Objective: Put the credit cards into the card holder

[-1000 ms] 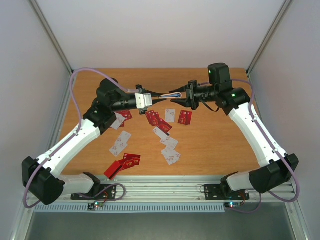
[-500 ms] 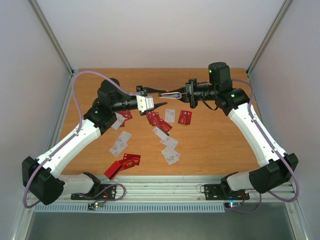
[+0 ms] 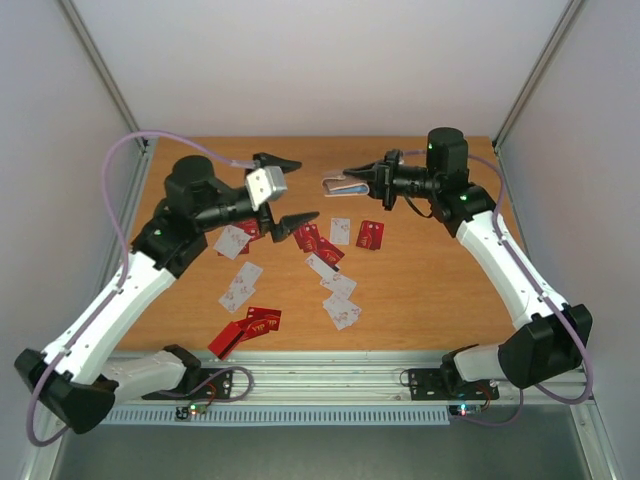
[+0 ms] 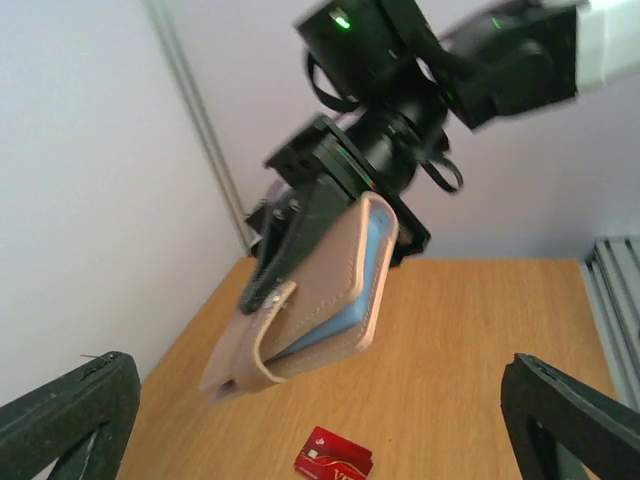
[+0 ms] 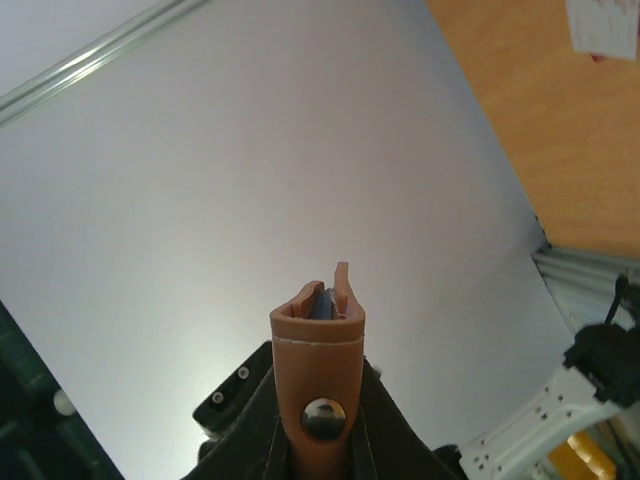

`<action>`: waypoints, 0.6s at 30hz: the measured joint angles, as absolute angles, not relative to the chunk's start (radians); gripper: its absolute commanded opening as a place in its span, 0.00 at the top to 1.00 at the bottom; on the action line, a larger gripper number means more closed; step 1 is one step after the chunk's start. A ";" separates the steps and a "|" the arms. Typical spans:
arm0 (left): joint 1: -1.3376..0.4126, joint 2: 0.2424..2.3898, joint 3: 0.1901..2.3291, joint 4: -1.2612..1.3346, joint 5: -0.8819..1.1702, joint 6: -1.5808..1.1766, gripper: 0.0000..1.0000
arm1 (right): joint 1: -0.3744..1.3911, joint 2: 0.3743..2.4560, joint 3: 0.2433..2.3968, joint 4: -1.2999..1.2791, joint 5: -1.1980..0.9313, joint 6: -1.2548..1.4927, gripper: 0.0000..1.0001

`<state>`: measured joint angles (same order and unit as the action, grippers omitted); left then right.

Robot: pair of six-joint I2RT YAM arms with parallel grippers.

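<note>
The right gripper (image 3: 374, 183) pinches the card holder (image 3: 342, 183) by its snap end, aloft over the far part of the table (image 3: 430, 290), probably to present its pockets. The left gripper (image 3: 303, 190) faces it, spread wide and empty. The credit cards (image 3: 320, 245) lie scattered below, with open room around them.

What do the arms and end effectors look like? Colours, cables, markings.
The two match. The left arm and right arm have white link shells and black joint housings, and a lilac cable runs loosely along each. The left end effector and right end effector have black tapered fingers. The left wrist carries a pale grey camera block. A green status light glows on the right wrist.
</note>
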<state>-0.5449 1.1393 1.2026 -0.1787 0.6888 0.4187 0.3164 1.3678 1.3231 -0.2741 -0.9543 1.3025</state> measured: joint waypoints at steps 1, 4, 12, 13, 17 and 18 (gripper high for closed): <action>-0.540 1.125 1.224 -0.203 0.669 0.369 0.01 | 0.311 1.368 1.319 -0.256 -0.950 1.274 0.99; -0.528 1.114 1.325 -0.311 0.594 0.239 0.01 | 0.301 1.364 1.325 -0.256 -0.923 1.139 0.99; -0.517 1.242 1.668 -0.682 0.477 -0.020 0.05 | 0.302 1.308 1.449 -0.516 -0.765 0.623 0.99; -0.516 1.264 1.695 -0.723 0.479 -0.052 0.07 | 0.303 1.292 1.453 -0.541 -0.746 0.564 0.99; -0.527 1.318 1.721 -0.817 0.484 -0.152 0.12 | 0.312 1.245 1.455 -0.622 -0.678 0.382 0.99; -0.538 1.327 1.721 -0.838 0.480 -0.171 0.14 | 0.319 1.242 1.458 -0.641 -0.661 0.348 0.99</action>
<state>-0.5377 1.3273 1.7206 -0.8375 0.4797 -0.1711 0.3195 1.2419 1.4578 -0.6411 -0.6613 0.3477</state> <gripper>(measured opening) 0.894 0.095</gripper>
